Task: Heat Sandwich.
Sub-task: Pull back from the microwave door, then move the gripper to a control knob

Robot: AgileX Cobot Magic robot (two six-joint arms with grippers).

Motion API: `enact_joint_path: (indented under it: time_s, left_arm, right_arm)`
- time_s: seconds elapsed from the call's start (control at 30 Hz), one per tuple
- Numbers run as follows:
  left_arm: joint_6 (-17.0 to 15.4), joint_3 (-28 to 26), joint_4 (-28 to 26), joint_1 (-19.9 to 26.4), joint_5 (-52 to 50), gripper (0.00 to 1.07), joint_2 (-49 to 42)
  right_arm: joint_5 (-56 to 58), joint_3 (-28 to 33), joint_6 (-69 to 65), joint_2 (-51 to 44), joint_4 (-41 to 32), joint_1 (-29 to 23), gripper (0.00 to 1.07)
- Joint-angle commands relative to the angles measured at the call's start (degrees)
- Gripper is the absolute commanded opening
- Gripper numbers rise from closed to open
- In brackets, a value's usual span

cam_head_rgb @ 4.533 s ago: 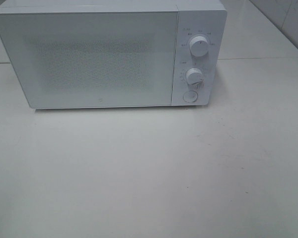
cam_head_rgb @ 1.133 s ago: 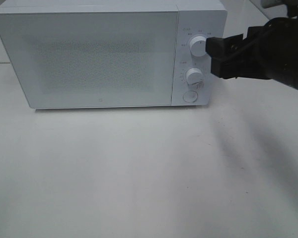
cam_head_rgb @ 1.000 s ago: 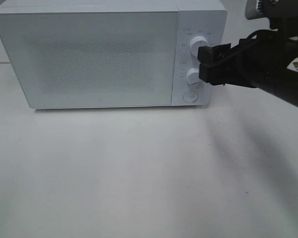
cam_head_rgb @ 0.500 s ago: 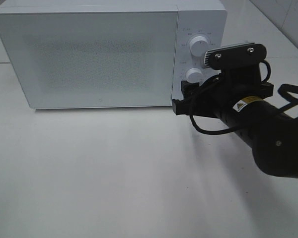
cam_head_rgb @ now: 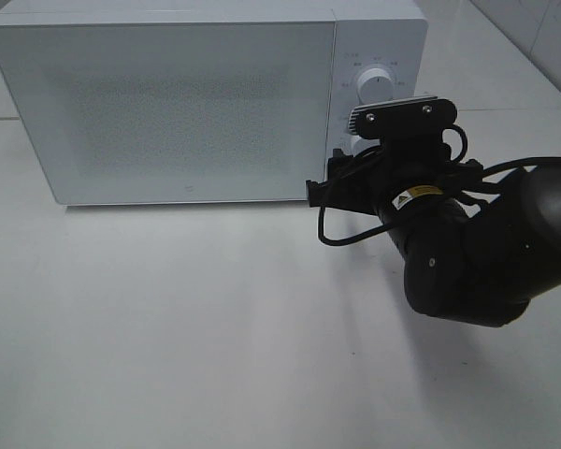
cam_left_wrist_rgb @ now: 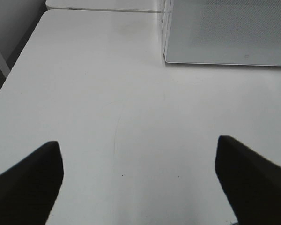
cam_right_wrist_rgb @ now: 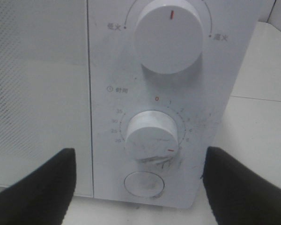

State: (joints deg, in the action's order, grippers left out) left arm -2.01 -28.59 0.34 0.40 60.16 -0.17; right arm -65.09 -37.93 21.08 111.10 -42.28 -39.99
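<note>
Microwave (cam_head_rgb: 168, 103) shut; right gripper (cam_right_wrist_rgb: 140, 187) spread, moved left to line up with lower dial; left gripper (cam_left_wrist_rgb: 138, 183) spread.

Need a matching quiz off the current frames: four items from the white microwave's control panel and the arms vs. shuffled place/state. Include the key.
Items
1. large white upper dial
2. smaller white lower dial
3. round white push button
4. black left gripper

Place or state
A. open above the white tabletop
B. red mark midway between its two end labels
C. beneath both dials
D. red mark turned away from the 0

Pairs: 1-B, 2-D, 3-C, 4-A
</note>
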Motion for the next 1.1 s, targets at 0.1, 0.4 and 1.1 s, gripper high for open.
enact_joint_path:
  time_s: [0.1,0.4,1.1]
  left_arm:
    - [-0.06,0.23,0.0,0.17,-0.8,0.82,-1.32]
    - [-0.06,0.23,0.0,0.17,-0.8,0.82,-1.32]
    - [-0.06,0.23,0.0,0.17,-0.8,0.82,-1.32]
  right_arm:
    - [-3.32,-2.69,0.92,2.52,-2.06,-0.17,0.72]
    - [-3.95,-5.04,0.92,4.98,-2.18,0.0,0.72]
    - [-3.61,-9.57,0.63,8.42,1.09,3.32,0.71]
